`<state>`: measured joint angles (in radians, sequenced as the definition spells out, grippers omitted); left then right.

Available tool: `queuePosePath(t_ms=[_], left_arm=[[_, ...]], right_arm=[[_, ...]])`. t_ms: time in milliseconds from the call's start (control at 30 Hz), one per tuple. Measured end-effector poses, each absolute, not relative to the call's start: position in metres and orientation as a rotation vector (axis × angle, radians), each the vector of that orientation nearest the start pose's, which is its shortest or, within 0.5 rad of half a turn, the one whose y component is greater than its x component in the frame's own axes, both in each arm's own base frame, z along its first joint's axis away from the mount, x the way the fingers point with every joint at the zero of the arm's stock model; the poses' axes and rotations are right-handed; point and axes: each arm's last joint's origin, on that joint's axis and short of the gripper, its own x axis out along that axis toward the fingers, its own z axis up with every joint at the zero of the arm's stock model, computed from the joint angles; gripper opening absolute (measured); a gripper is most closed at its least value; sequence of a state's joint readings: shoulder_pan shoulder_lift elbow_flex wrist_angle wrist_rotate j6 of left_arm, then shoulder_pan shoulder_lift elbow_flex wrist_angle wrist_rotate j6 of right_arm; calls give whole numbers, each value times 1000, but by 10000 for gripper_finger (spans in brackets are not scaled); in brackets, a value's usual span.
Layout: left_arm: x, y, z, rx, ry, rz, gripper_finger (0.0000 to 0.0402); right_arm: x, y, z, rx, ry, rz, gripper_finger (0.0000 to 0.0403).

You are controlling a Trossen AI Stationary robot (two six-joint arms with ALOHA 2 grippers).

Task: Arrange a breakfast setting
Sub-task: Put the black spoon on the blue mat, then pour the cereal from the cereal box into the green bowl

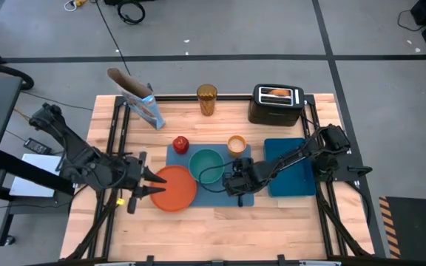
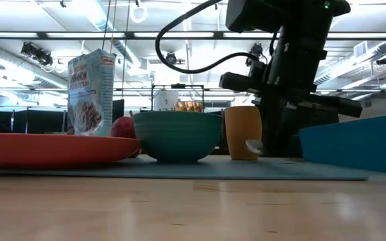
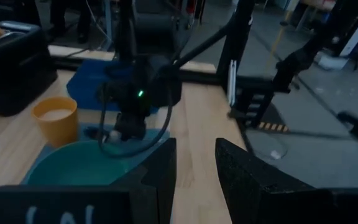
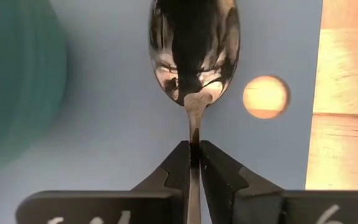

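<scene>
overhead and table-level views share the teal bowl (image 1: pixel 207 164).

My two arms are dark, near-black, built of jointed segments with boxy housings. Black cables loop off my right arm (image 2: pixel 293 60), one curving wide above the wrist. A small green light glows on its housing, seen from the left wrist view. My right gripper (image 4: pixel 191 152) has two black wedge-shaped fingers (image 4: pixel 219 174) narrowing to thin tips, white markings on the bar behind. My left gripper (image 3: pixel 194 171) has broad, matte black fingers, white lettering below.
</scene>
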<state>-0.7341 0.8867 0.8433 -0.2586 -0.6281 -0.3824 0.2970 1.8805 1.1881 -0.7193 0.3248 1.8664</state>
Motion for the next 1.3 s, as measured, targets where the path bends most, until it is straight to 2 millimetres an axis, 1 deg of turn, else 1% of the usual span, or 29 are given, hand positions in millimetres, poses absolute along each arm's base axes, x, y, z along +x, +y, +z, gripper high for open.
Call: queuePosePath(t_ms=[133, 300, 467, 567, 633, 700, 800, 933, 1033, 1133, 1200, 1300], left_arm=[[159, -120, 334, -200, 189, -75, 118], [163, -124, 336, -192, 153, -85, 118], [161, -128, 337, -191, 150, -107, 118], [159, -130, 337, -190, 152, -122, 118], [157, -133, 336, -189, 156, -134, 118], [157, -138, 333, -194, 173, -149, 118], [159, -150, 324, -153, 216, -177, 118], [168, -161, 310, -104, 263, -164, 118], [179, -164, 300, -56, 288, -111, 118], [191, -152, 296, -41, 262, 89, 119], [199, -136, 299, -40, 230, 235, 123], [208, -104, 307, -46, 203, 364, 145]], right_arm=[[330, 91, 151, 1139, 828, -1159, 52], [330, 91, 152, 1131, 833, -1153, 58], [325, 88, 166, 1071, 847, -1105, 60], [322, 94, 172, 1017, 877, -1045, 60], [319, 106, 181, 927, 862, -977, 60], [317, 124, 190, 833, 808, -915, 58], [312, 153, 202, 686, 753, -800, 57], [300, 185, 211, 488, 724, -661, 58], [294, 198, 218, 382, 677, -614, 61], [294, 203, 226, 283, 674, -566, 69], [298, 200, 234, 227, 682, -536, 83], [305, 189, 248, 130, 685, -510, 116]])
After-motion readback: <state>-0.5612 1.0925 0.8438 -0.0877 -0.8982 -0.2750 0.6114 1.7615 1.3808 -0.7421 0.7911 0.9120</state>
